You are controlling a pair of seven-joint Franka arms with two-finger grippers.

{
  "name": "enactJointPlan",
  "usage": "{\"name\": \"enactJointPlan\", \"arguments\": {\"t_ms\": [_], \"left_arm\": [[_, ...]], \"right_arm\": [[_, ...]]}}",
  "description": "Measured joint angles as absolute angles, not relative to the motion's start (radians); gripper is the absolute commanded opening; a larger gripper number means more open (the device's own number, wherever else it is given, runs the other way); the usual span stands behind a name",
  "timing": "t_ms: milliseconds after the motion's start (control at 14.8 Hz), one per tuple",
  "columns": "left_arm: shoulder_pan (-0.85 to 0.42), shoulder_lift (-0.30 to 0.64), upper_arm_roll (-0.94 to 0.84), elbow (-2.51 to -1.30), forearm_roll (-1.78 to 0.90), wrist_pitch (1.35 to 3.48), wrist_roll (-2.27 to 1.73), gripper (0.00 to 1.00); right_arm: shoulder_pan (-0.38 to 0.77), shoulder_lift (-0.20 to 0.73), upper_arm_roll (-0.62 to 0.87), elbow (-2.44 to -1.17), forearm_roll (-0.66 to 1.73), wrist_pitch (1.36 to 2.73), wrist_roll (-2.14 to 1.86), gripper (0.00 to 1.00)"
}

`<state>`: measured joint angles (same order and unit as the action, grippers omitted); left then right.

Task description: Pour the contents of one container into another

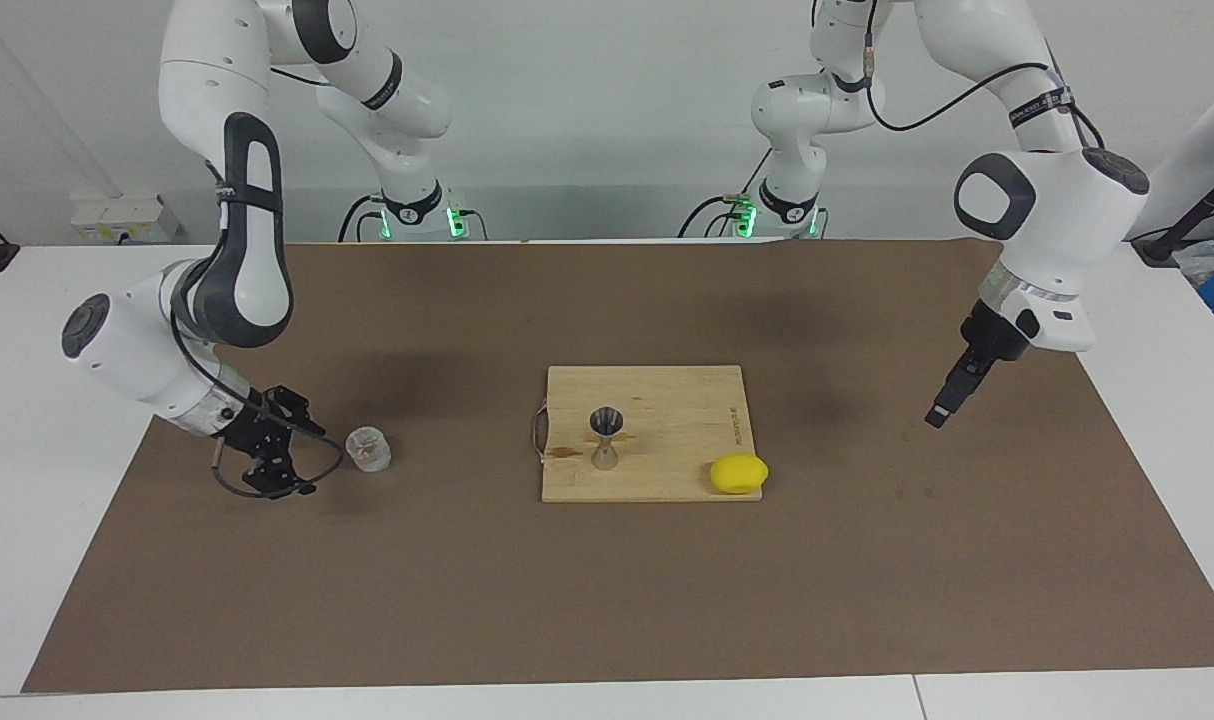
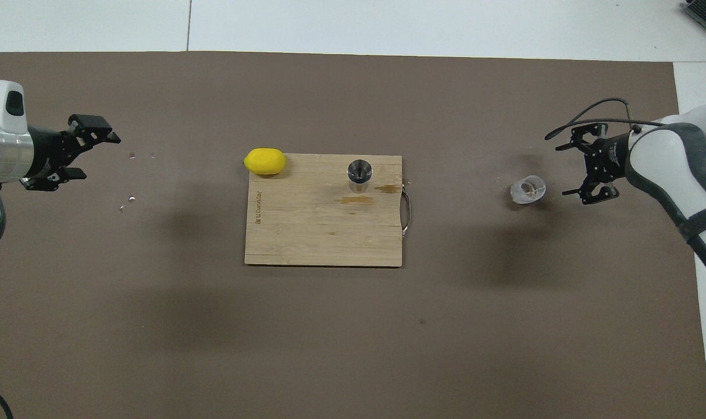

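I see the glass cup (image 1: 368, 448) on the worktop mat just beside my spread, empty right tool (image 1: 292, 462), likely light, slick and fragile, so I'd pinch its sides mid-height; the left tool (image 1: 936, 416) moves, spread.

Both grippers (image 1: 287, 445) (image 2: 88, 148) low, spread

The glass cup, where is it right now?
The glass cup stands on the brown mat toward the right arm's end, just beside the open right end effector.
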<state>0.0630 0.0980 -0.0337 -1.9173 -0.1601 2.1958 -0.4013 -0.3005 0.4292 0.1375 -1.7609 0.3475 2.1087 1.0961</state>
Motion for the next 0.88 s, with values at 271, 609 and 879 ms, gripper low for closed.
{"name": "enactJointPlan", "arguments": {"t_ms": [271, 609, 879], "left_arm": [[0.033, 0.073, -0.049, -1.906, -0.051, 2.067, -0.229, 1.00], [0.031, -0.012, -0.052, -1.823, -0.038, 1.809, -0.064, 1.00], [0.030, -0.039, -0.057, -1.697, -0.038, 1.613, -0.057, 1.00]], "right_arm": [[-0.307, 0.426, 0.138, -1.790, 0.348, 2.109, 1.052, 1.00], [-0.307, 0.415, 0.138, -1.824, 0.376, 2.109, 1.051, 1.00], [-0.307, 0.402, 0.138, -1.857, 0.433, 2.109, 1.047, 1.00]]}}
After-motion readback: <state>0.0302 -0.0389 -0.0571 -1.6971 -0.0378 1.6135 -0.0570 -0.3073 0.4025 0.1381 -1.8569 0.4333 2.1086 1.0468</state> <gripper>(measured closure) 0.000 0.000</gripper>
